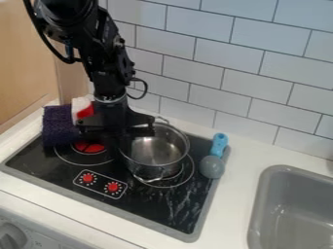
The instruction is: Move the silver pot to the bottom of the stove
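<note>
The black gripper point(122, 130) hangs down over the back middle of the stove, at the upper left rim of the silver pot. The silver pot point(155, 163) stands upright on the right burner of the black stove point(162, 204), its open top facing up. One wire handle shows at its front and another at its back. The gripper covers part of the pot's left rim, and whether the two touch is unclear.
A dark purple cloth point(57, 126) and a red and white item point(83, 108) lie at the stove's back left. A blue-handled utensil with a grey head point(212, 167) rests on the right edge. Further right is a grey sink point(260, 204); a tiled wall stands behind.
</note>
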You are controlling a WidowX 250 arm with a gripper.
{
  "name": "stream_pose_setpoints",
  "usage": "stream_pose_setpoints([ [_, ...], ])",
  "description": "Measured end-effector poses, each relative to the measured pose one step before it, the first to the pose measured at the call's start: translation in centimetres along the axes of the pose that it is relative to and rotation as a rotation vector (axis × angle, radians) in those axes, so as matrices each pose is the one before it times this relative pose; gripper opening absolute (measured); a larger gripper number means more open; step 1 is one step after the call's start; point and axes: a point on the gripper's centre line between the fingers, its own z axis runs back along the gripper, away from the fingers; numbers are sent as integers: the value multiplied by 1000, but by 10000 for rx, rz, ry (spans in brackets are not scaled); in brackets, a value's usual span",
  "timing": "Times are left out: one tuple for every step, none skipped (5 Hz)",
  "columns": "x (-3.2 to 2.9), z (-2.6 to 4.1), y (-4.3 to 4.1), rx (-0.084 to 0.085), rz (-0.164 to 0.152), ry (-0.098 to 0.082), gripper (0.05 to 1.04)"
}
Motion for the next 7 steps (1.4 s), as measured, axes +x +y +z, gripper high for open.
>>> stream_pose_setpoints([
  [-409,890,239,28,-70,-213,67],
  [-596,2047,213,143,-4,-582,63],
  [-31,2187,-1563,-18,-461,-685,63],
  [-742,822,-1662,-122,-463,-216,63],
  [-1619,-6,-2805,-332,-874,124,63],
  [-1299,-376,-1274,-244,-245,178,63],
  [-1776,-1024,-1328,-254,-250,251,63],
])
